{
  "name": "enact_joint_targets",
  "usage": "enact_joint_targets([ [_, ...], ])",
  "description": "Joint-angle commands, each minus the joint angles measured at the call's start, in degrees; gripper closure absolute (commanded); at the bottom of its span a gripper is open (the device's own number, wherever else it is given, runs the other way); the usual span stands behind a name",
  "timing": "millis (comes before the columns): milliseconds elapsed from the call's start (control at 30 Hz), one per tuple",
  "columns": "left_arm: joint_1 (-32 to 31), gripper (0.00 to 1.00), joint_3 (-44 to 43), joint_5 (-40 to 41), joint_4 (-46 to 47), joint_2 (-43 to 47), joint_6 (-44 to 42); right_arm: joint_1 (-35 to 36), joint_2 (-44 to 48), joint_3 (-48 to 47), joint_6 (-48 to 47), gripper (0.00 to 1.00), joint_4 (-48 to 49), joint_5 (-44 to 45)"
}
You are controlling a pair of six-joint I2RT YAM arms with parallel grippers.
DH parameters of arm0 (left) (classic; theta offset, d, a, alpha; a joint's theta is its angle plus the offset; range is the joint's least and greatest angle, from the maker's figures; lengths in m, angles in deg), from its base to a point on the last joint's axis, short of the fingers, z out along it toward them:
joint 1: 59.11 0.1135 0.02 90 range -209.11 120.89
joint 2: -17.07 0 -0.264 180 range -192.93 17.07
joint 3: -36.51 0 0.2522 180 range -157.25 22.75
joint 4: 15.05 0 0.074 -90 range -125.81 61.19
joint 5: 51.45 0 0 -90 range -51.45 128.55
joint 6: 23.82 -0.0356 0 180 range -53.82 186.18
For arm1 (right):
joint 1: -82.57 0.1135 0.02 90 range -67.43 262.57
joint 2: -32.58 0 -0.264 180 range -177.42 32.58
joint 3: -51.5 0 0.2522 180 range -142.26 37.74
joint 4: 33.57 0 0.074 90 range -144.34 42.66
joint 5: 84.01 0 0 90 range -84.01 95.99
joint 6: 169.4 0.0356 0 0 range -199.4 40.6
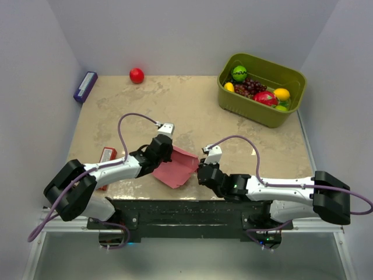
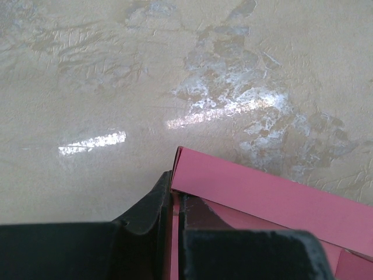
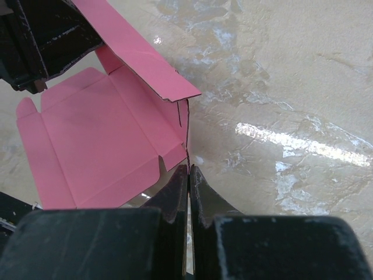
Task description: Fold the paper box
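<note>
Paper box (image 1: 175, 169) spans the gap between both pincers, one flap raised. Left gripper (image 2: 175, 195) is pinched nearly closed on that flap's edge. Right gripper (image 3: 188, 175) is fully closed, nipping the opposite edge.

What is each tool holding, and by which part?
Both hold the paper box: the left tool pinches an upturned side flap near its corner; the right tool pinches another flap's thin edge.

I operate in a robotics lab cell: plain white panels (image 1: 35, 87) enclose my beige tabletop (image 1: 192, 99), and a black mounting rail (image 1: 192, 213) at its near edge carries my left arm (image 1: 116, 168) and right arm (image 1: 280, 188).
</note>
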Motion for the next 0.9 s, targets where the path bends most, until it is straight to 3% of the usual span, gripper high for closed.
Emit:
enact_joint_targets([
  [0, 1.52, 1.0, -1.44, 11.71, -1.71, -1.18, 2.12, 1.46, 0.83, -1.62, 1.98, 1.0, 2.27, 2.15],
  [200, 1.43, 1.0, 0.84, 11.44, -0.05, 0.31, 2.65, 1.46, 0.04, 0.22, 2.86, 1.0, 2.37, 5.31],
  [467, 0.99, 1.0, -1.43, 20.41, -5.14, -3.2, 3.35, 2.95, 0.3, 0.14, 2.95, 1.0, 5.79, 4.79],
  [767, 0.11, 1.0, 2.16, 12.51, 2.93, -0.31, 3.62, 3.57, -0.49, 3.11, 2.69, 1.0, 7.45, 10.31],
  [867, 0.11, 0.86, 4.8, 7.59, 7.51, 3.11, 2.91, 3.57, -0.49, 6.01, -1.7, 1.0, 12.8, 12.51],
])
